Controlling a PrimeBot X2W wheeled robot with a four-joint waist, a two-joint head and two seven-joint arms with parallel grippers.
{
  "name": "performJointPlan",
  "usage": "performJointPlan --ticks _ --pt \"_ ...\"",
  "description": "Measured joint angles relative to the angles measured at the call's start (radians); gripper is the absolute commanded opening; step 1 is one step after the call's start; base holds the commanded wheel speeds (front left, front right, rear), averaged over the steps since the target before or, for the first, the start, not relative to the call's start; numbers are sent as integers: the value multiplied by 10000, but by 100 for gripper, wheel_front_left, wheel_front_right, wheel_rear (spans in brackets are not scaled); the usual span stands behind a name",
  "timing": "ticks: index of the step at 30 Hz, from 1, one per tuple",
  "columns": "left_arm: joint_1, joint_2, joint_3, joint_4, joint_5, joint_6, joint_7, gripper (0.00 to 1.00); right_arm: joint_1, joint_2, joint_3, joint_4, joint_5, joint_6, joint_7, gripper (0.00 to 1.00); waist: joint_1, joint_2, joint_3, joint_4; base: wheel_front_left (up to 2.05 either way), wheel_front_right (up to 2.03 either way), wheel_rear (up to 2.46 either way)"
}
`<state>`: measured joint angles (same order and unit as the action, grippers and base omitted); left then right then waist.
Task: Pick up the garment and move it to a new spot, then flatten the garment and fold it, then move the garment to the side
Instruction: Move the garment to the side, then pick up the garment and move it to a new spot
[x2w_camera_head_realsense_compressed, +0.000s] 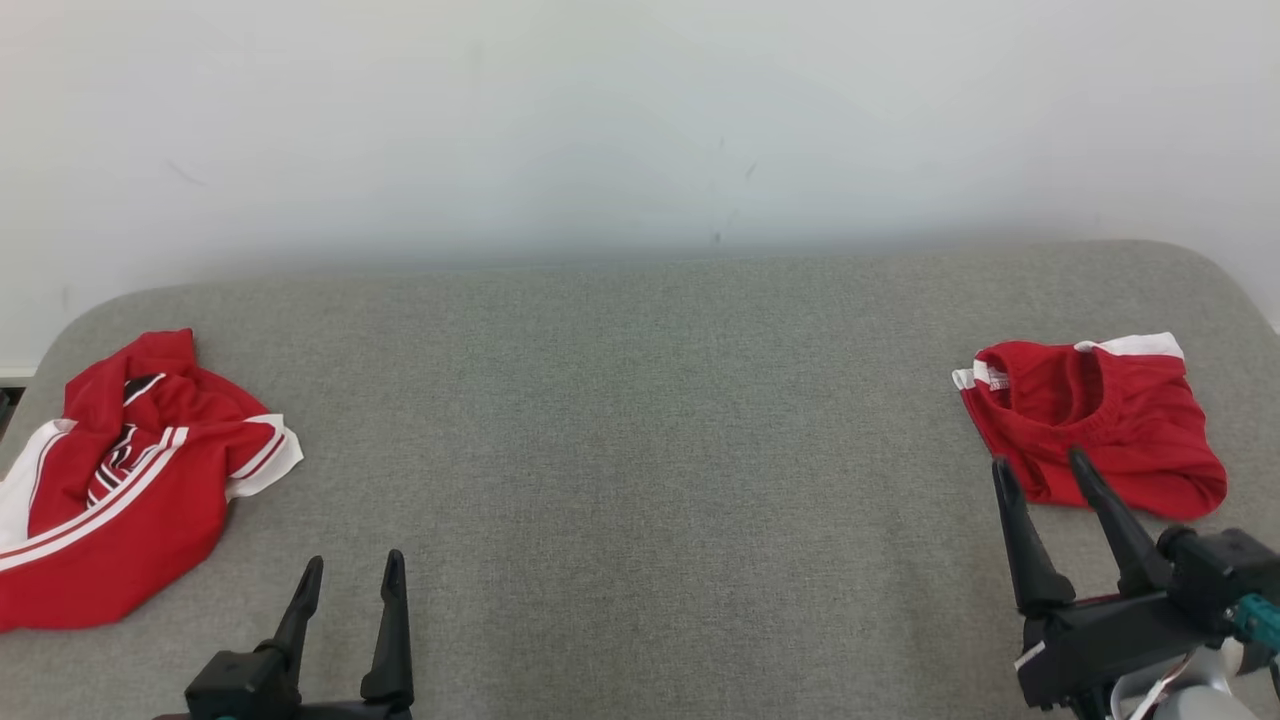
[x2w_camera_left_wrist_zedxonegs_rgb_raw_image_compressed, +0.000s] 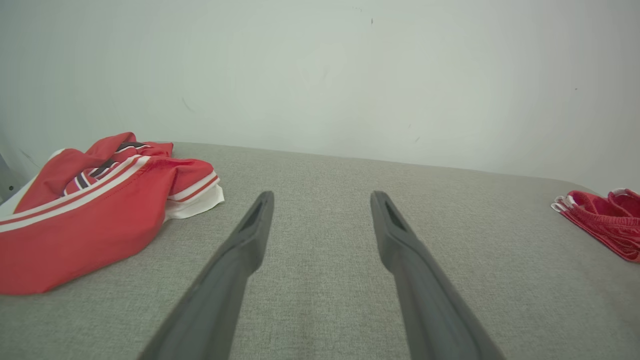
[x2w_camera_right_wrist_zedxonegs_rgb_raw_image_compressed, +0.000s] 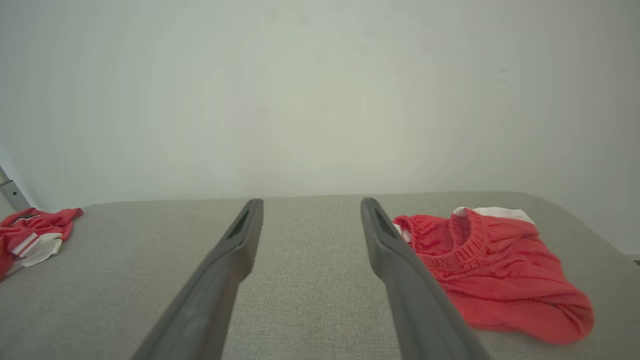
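A crumpled red garment with white and dark stripes (x2w_camera_head_realsense_compressed: 130, 480) lies at the left end of the grey padded table (x2w_camera_head_realsense_compressed: 640, 420); the left wrist view has it (x2w_camera_left_wrist_zedxonegs_rgb_raw_image_compressed: 95, 210) to the left of my fingers. A second red garment with white trim (x2w_camera_head_realsense_compressed: 1095, 420), folded small with its elastic waistband on top, rests at the right end (x2w_camera_right_wrist_zedxonegs_rgb_raw_image_compressed: 490, 270). My left gripper (x2w_camera_head_realsense_compressed: 353, 562) (x2w_camera_left_wrist_zedxonegs_rgb_raw_image_compressed: 322, 195) is open and empty, just right of the crumpled one. My right gripper (x2w_camera_head_realsense_compressed: 1038, 462) (x2w_camera_right_wrist_zedxonegs_rgb_raw_image_compressed: 310, 201) is open and empty, its fingertips at the folded garment's near left edge.
A pale wall (x2w_camera_head_realsense_compressed: 640, 120) rises right behind the table's rounded far edge. The wide middle stretch of grey cloth lies between the two garments. A metal post (x2w_camera_right_wrist_zedxonegs_rgb_raw_image_compressed: 10, 190) stands at the far left in the right wrist view.
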<state>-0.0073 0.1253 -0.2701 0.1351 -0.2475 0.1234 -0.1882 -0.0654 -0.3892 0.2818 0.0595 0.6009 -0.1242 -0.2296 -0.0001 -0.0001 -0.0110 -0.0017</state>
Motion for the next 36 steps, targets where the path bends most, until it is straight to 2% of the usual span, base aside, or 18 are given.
performJointPlan --ticks 10,36 --pt "64 15 332 -138 299 8 207 100 600 395 -999 198 -796 -2 -54 100 1 0 8 -124 0 0 0" --pt "252 -238 984 -470 1524 8 826 100 820 1181 -1866 -25 -2036 -2 445 100 1 0 -7 40 0 0 0"
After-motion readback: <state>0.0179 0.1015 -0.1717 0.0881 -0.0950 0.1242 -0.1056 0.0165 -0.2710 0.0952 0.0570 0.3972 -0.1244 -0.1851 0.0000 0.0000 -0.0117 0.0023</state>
